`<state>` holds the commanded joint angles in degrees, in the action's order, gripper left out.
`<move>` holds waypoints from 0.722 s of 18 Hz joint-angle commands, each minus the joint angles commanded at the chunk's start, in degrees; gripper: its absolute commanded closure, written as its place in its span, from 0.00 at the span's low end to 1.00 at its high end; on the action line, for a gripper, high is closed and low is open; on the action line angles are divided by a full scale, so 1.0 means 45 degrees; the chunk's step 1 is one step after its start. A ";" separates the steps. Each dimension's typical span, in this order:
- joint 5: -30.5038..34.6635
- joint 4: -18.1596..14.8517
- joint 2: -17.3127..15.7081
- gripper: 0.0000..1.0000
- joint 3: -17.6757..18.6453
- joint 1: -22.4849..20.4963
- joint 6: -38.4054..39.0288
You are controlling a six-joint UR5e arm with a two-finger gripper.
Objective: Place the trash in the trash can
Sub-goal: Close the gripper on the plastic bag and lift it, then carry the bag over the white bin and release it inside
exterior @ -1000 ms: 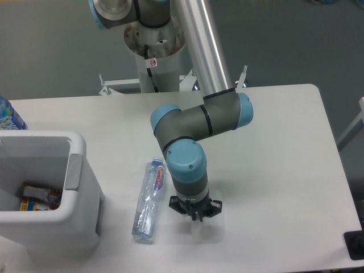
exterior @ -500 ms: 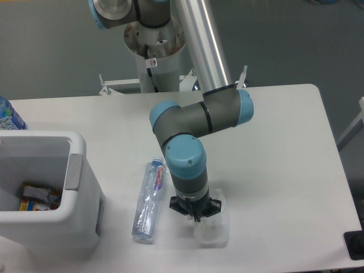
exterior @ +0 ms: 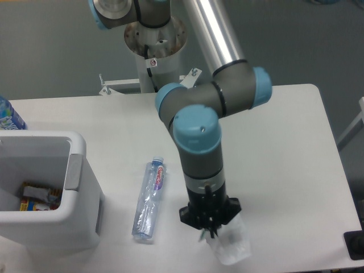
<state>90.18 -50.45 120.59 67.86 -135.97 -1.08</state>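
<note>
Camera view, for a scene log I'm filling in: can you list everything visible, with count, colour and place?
Crumpled translucent white plastic wrapper: one, hanging from the end effector near the table's front edge.
Crushed clear plastic bottle with pink-purple label and blue cap: one, lying on the table between bin and arm.
White rectangular plastic bin with grey handle patch: one, at the table's left, colourful items inside.
Upright bottle with blue-and-white label: one, far left edge, partly cut off.
White table: one.
End effector: one, black, shut on the wrapper, on the grey-and-blue arm.
</note>
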 joint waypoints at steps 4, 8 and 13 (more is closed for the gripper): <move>0.0000 0.0156 -0.0799 1.00 -0.0295 0.0000 0.1079; -0.0816 0.0176 -0.1581 1.00 -0.0315 0.0117 0.1975; -0.1560 0.0137 -0.2499 1.00 0.0035 0.0662 0.2817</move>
<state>83.16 -49.83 109.34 68.02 -132.99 11.60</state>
